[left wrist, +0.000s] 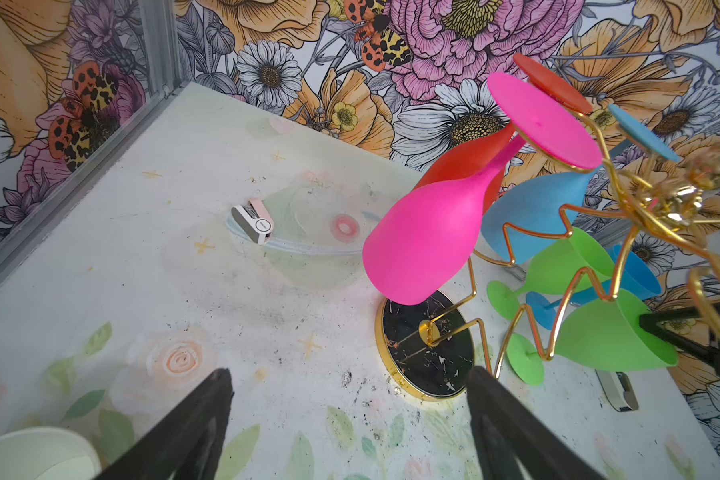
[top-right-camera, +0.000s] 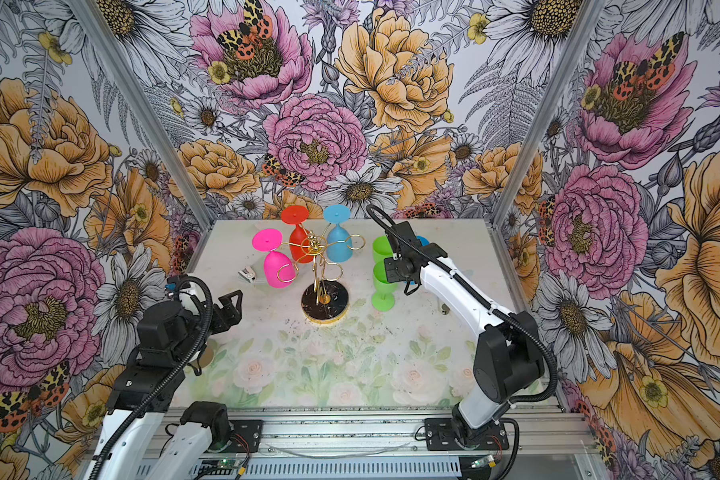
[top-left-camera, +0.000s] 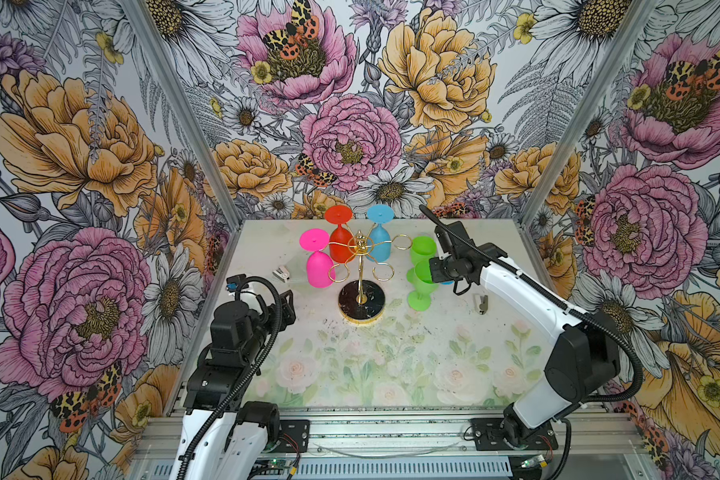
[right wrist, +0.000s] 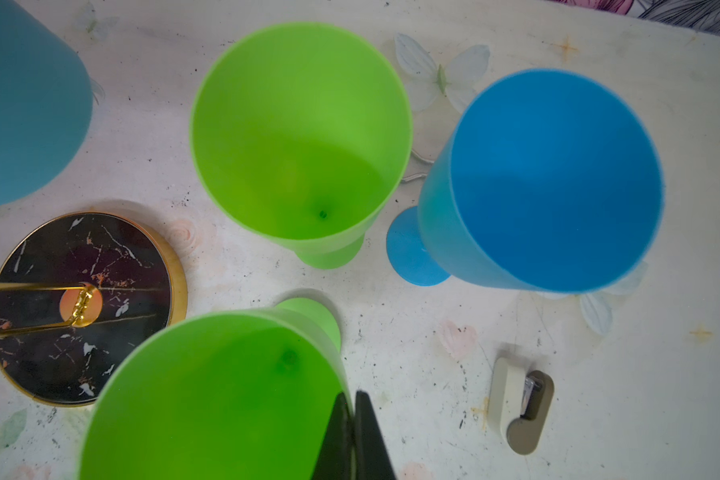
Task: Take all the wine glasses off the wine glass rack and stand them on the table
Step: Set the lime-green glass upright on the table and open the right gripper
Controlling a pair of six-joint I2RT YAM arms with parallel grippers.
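Green plastic, thin-walled: the wine glass (top-left-camera: 422,277) I have taken is upright, clear of the wine glass rack (top-left-camera: 360,248) and just to its right, with its foot low over the table (top-left-camera: 391,357). I cannot tell whether the foot is touching. My right gripper (right wrist: 352,405) is pinched together on the rim wall, one finger inside the bowl and one outside, so the hold is on a single edge and the glass could swing. Judgement: the step in hand is the set-down. To do it well: lower straight, keep the bowl level, let the foot sit flat before letting go, then open and back out upward so the inner finger does not drag the rim. Neighbours are close, so no sideways drift: a second green glass (right wrist: 300,137) stands just behind, an upright blue glass (right wrist: 553,178) beside that, and the rack's black base (right wrist: 80,307) is near on the other side. On the rack a pink glass (top-left-camera: 320,270), a red glass (top-left-camera: 341,249) and a lighter blue glass (top-left-camera: 379,245) hang bowl-down from the loops. My left gripper (left wrist: 348,372) is spread wide and empty, touching nothing. It hovers over the table to the left of the rack, facing the pink glass.
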